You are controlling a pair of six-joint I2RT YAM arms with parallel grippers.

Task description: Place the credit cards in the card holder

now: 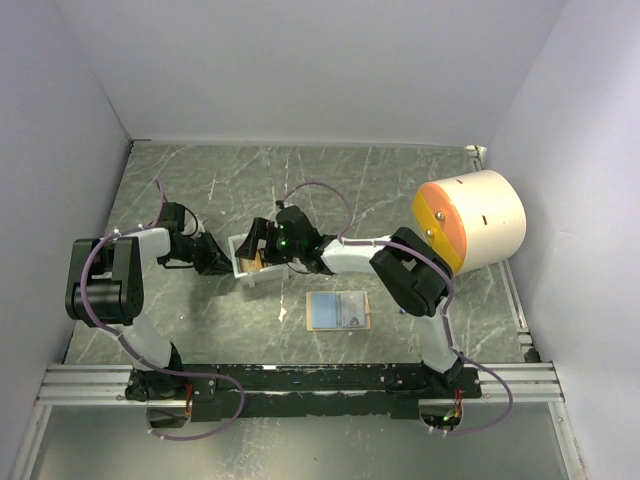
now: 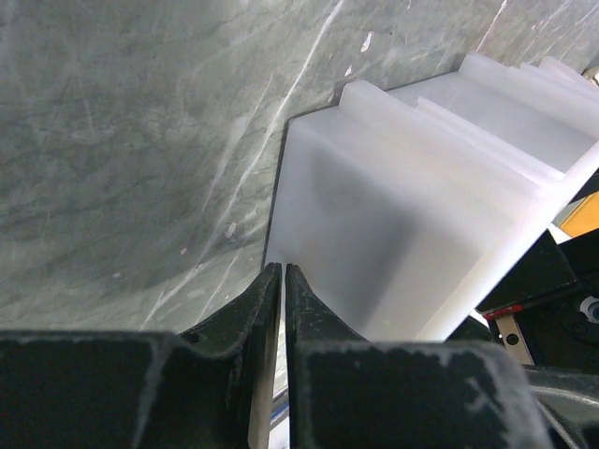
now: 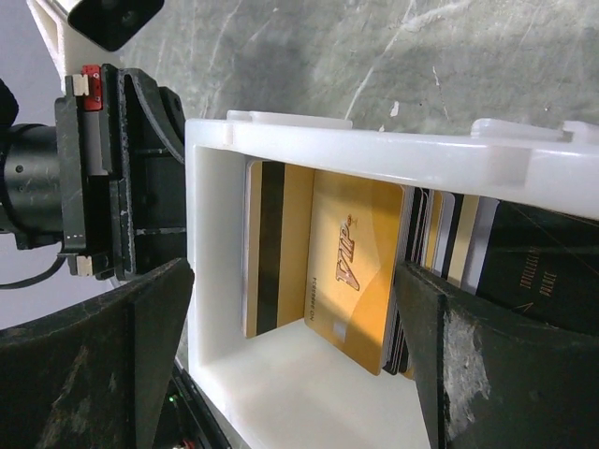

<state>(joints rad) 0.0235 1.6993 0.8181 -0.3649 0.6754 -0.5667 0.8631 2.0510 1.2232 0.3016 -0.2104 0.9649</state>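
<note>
Several credit cards stand on edge in a white tray (image 1: 237, 250). In the right wrist view I see a gold VIP card (image 3: 351, 271), a gold card with a black stripe (image 3: 271, 248) and several more cards (image 3: 449, 238) inside the tray (image 3: 374, 150). My right gripper (image 3: 295, 309) is open wide over the tray, its jaws either side of the gold cards; it also shows in the top view (image 1: 262, 243). My left gripper (image 2: 283, 273) is shut, its tips against the tray's outer wall (image 2: 402, 206). The tan card holder (image 1: 311, 324) lies open near the front, a bluish card on it.
A big white cylinder with an orange face (image 1: 470, 222) stands at the right over the right arm. A small white speck (image 1: 282, 314) lies left of the holder. Grey walls close in the left, back and right. A metal rail (image 1: 300, 380) runs along the front.
</note>
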